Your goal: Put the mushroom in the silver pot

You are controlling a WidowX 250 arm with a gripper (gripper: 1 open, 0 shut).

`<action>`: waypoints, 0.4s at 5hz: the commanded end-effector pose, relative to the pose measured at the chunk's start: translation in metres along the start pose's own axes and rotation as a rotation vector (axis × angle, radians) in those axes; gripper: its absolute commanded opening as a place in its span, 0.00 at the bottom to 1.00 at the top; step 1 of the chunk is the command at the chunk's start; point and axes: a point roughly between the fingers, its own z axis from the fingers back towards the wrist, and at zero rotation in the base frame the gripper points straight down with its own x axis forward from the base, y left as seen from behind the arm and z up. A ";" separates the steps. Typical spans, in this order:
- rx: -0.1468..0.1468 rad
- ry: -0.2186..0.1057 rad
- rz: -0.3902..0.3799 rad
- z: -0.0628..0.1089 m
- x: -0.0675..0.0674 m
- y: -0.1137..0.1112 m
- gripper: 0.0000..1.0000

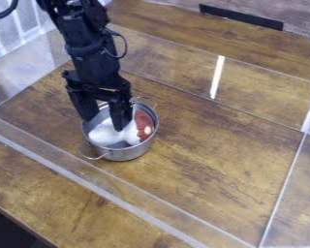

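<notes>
Lying in the pot, the mushroom shows white stem w/ red-brown cap to the right. Gripper hangs right over it, jaws apart, stem between them. No readable writing anywhere on the wood bench.

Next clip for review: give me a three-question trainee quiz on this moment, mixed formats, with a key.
1. True or false: the white-stemmed toy mushroom with the red-brown cap lies inside the small shiny steel pot.
2. The black gripper is: A) open above the pot, B) shut on the mushroom, C) away at the table's far edge.
3. Fill in: the pot stands on a ____ table.

Key: 1 true; 2 A; 3 wooden.
</notes>
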 end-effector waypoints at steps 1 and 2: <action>0.000 -0.053 -0.063 0.022 0.010 0.005 1.00; -0.009 -0.067 -0.113 0.033 0.015 0.012 1.00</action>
